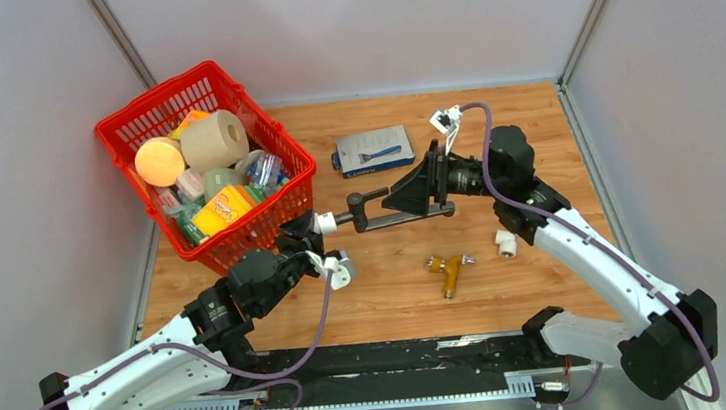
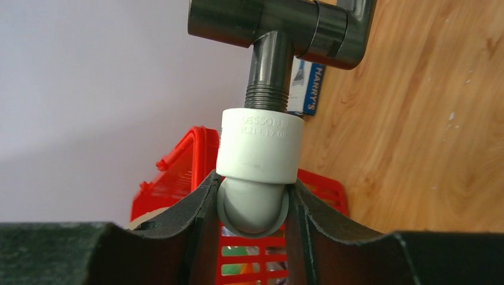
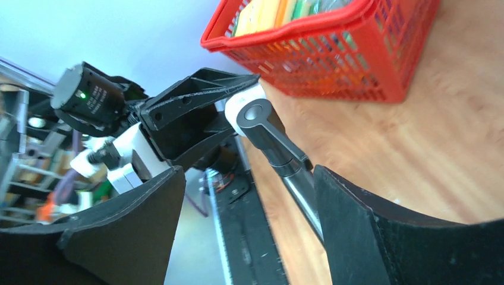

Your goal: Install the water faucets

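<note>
A dark grey L-shaped water faucet (image 1: 381, 223) hangs level above the table between the two arms. Its threaded stub (image 2: 267, 95) sits in a white elbow fitting (image 2: 260, 154). My left gripper (image 2: 254, 181) is shut on the elbow's rounded bend and shows in the top view (image 1: 306, 229) beside the basket. My right gripper (image 3: 248, 172) is open and empty above the faucet's long tube (image 3: 297, 178), which passes beneath one finger (image 3: 356, 225). In the top view the right gripper (image 1: 394, 200) is over the tube's middle.
A red basket (image 1: 227, 82) full of goods stands at the back left, close to the left gripper. A blue razor box (image 1: 374, 150) lies behind the faucet. A brass tap (image 1: 448, 269) and a loose white elbow fitting (image 1: 505, 242) lie on the wooden table.
</note>
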`<state>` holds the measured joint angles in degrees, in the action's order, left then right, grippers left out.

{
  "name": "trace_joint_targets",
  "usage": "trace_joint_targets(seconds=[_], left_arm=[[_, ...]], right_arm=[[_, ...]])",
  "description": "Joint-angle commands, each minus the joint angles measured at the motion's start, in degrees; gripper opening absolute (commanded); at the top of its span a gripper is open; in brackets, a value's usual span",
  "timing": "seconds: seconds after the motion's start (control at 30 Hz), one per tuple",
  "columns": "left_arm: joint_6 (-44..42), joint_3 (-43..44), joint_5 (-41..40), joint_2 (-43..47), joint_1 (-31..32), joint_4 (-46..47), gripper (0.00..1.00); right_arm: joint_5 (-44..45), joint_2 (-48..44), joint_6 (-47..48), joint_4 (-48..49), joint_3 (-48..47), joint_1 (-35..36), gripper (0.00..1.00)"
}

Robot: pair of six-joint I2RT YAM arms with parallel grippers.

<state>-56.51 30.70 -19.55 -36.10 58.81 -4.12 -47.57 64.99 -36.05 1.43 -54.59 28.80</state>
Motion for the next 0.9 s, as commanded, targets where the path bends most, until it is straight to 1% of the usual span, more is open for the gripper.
trace_joint_targets(seconds=[0.0,0.13,0.27,0.4,0.43,0.53,0.63,0.73,0.77,0.87], left_arm=[[15.5,7.0,1.8,-0.5,-0.1,-3.3,0.00],[20.1,9.1,3.8,-2.0,-0.1,-5.5,0.00],[25.3,11.7,6.4,-4.3,-0.2,-8.0,0.00],[31.4,16.3,9.7,-7.2,-1.0,-11.5,0.00],[32.4,16.9,11.4,-8.3,-1.4,-12.6,0.00],[37.8,20.4,14.7,-10.2,-3.9,-14.8,0.00],[40.2,22.4,17.6,-12.1,-5.3,-16.4,0.00],[42.6,24.8,19.2,-13.3,-6.0,-17.6,0.00],[43.8,25.5,21.5,-13.6,-6.2,-18.6,0.00],[45.9,28.5,24.3,-15.0,-7.0,-21.4,0.00]], right_arm=[[6.0,-6.9,18.5,-2.9,-2.9,-0.1,0.81],[9.3,-12.8,31.7,-2.9,-0.4,0.3,0.80],[11.0,-18.5,45.1,-2.1,4.3,2.9,0.79],[11.0,-24.7,60.7,-2.0,9.9,7.9,0.80],[11.8,-26.0,63.7,-0.3,11.1,9.3,0.80],[14.9,-28.4,71.5,-0.1,13.7,14.7,0.83],[20.8,-28.7,76.4,0.0,15.3,21.0,0.83],[30.8,-28.2,82.8,0.8,17.3,28.9,0.83],[34.5,-27.7,84.8,1.5,18.1,31.6,0.83],[45.1,-26.4,92.0,6.0,20.7,38.7,0.83]])
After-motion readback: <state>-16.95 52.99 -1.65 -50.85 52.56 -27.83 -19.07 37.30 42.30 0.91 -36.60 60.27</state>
